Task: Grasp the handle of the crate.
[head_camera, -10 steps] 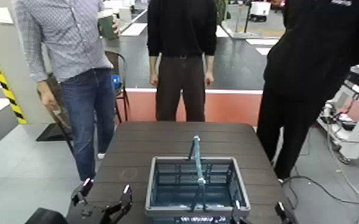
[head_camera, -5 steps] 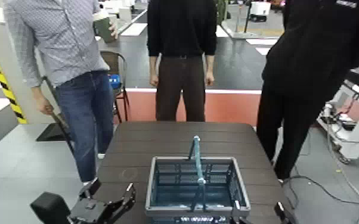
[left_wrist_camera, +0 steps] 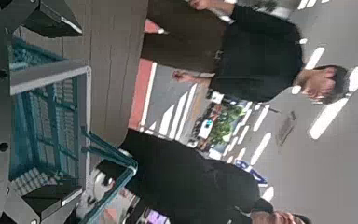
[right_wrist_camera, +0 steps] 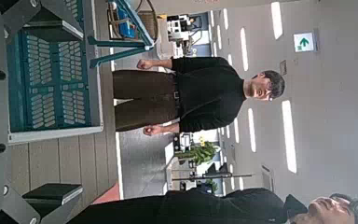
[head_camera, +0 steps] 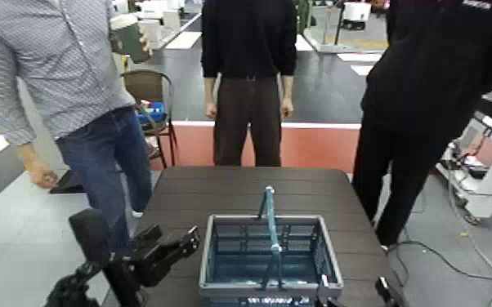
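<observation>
Left gripper (head_camera: 174, 238) is seen at near left, just beside the crate's left side, jaws spread wide, nothing held; forearm is angled in from the near left edge, fingers aimed right and toward the far side, probably so the bar can be reached from the left. Crate (head_camera: 205, 253) is set upright on the near part of the table (head_camera: 315, 184), likely so both arms can reach it; its mesh basket looks empty. Handle (head_camera: 271, 230) is raised over the crate's middle, running near to far, untouched; upright bar presumably leaves room for jaws to be closed around it. More rightward travel seems needed, with the left rim cleared; rim could be bumped if the hand is kept low. Right gripper (head_camera: 354, 287) is placed at the near right, by the crate's near right corner, jaws wide, nothing held, apparently parked so the left approach isn't blocked.
</observation>
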`<action>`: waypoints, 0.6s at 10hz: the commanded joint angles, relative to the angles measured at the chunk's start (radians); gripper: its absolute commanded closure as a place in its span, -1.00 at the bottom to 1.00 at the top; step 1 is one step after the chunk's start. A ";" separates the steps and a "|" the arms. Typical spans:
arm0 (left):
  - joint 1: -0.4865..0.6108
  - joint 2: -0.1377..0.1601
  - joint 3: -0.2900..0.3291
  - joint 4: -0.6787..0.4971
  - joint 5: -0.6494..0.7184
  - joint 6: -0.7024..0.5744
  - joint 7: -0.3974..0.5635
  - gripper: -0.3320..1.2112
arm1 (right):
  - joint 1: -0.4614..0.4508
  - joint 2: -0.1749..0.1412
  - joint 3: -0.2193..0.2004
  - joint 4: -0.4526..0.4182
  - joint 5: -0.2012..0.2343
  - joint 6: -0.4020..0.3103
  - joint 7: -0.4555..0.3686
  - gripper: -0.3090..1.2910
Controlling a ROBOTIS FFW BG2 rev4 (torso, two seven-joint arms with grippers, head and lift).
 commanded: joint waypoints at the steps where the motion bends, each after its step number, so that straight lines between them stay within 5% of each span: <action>1: -0.100 0.027 0.021 0.036 0.150 0.245 0.023 -0.43 | -0.004 -0.001 0.002 0.004 -0.003 0.000 0.000 -0.42; 6: -0.312 0.075 -0.065 0.247 0.431 0.445 -0.018 -0.43 | -0.007 0.001 0.004 0.005 -0.003 0.000 0.000 -0.42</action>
